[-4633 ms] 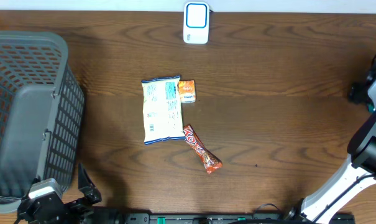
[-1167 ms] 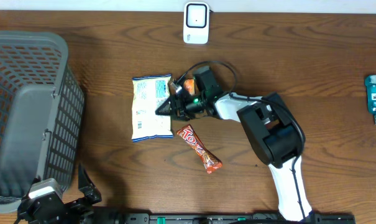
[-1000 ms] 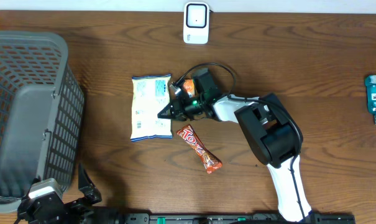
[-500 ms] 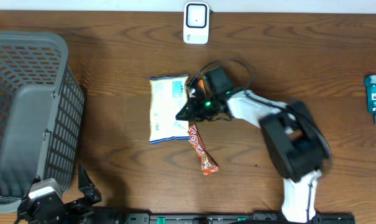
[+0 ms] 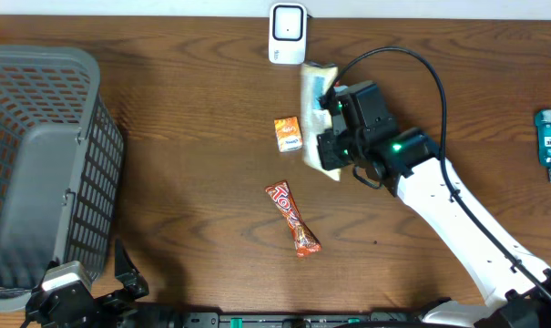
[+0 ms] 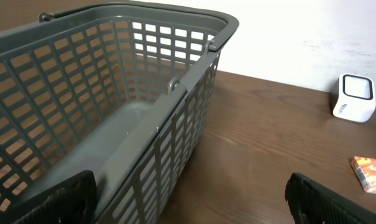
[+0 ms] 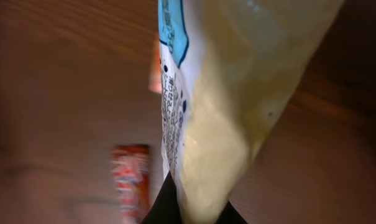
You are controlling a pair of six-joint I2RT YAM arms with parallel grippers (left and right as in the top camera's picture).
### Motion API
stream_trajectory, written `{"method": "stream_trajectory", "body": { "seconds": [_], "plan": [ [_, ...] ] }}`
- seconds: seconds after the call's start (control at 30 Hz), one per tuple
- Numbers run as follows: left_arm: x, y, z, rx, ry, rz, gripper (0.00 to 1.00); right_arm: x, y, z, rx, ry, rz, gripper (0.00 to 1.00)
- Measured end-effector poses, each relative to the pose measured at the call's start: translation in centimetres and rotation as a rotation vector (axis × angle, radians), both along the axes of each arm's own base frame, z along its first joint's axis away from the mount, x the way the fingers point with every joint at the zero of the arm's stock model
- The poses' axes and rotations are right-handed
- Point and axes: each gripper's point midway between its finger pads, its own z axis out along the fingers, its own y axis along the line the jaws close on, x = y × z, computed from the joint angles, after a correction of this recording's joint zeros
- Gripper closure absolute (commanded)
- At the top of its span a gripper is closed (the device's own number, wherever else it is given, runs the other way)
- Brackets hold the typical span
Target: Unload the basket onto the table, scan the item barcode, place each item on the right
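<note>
Swinging up and to the right within the last half second, the right arm has carried the snack bag off the middle of the table, leaving 2 other items behind. From the left, the grey basket sits at the table's edge, and the left gripper rests near the front edge beside it, its fingers spread wide and holding nothing. The red candy bar lies alone toward the front, turned slightly from a second ago. The small orange box is now exposed, apart from the bag. At the back, the white scanner stands where it was. The bag's upper end is now just beside it, hanging edge-on with its printed face turned left. The right gripper is pressed together, pinching the bag partway along its long side, as the wrist view shows. Far right, a blue bottle lies untouched. The bag looks close to the scanner, but no barcode can be made out, so it probably still needs turning toward the scanner's window.
</note>
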Motion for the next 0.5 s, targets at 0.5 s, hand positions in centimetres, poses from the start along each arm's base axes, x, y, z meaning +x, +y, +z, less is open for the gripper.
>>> {"method": "stream_trajectory", "body": {
  "seconds": [0.5],
  "plan": [
    [0.0, 0.0, 0.0, 0.000, 0.000, 0.000, 0.02, 1.2, -1.6, -5.5, -0.500, -0.082, 0.026, 0.99]
  ]
}}
